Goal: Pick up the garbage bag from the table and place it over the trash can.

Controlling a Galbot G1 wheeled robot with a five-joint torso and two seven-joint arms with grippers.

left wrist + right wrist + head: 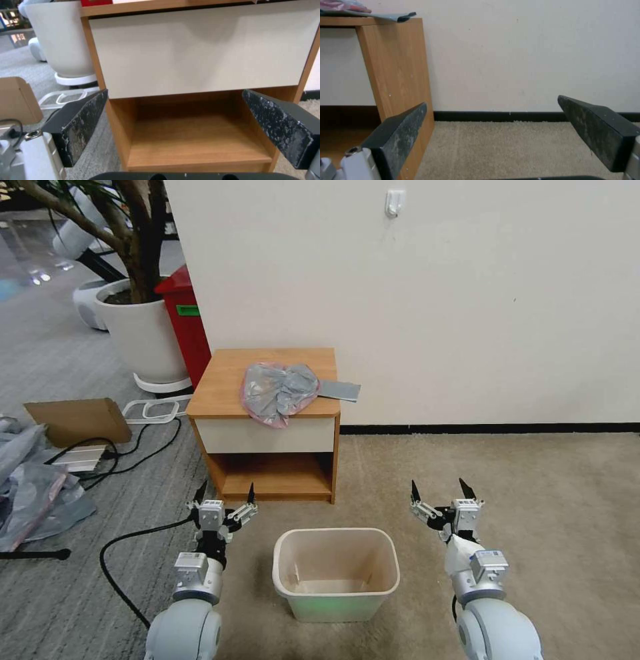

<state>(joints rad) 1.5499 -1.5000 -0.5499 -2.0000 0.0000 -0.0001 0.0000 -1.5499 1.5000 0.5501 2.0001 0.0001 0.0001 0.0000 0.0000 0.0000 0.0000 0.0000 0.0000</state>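
The left claw (225, 493) hovers low before the desk's open shelf, fingers spread wide and empty. The small light-wood desk (220, 387) carries the crumpled, translucent grey plastic garbage bag (277, 393) with its pink rim at the front edge, slightly overhanging. It is probably light, limp and slippery; take hold at a bunched fold near the rim. A flat grey sheet (340, 390) lies touching the bag, toward the right edge. The cream rectangular plastic trash can (335, 573) stands on the carpet between the arms. The right claw (441, 489) hangs wide and empty.

Above the surface (220, 387) the air is open; the wall (467, 313) stands behind it, the trash can (336, 573) before it.
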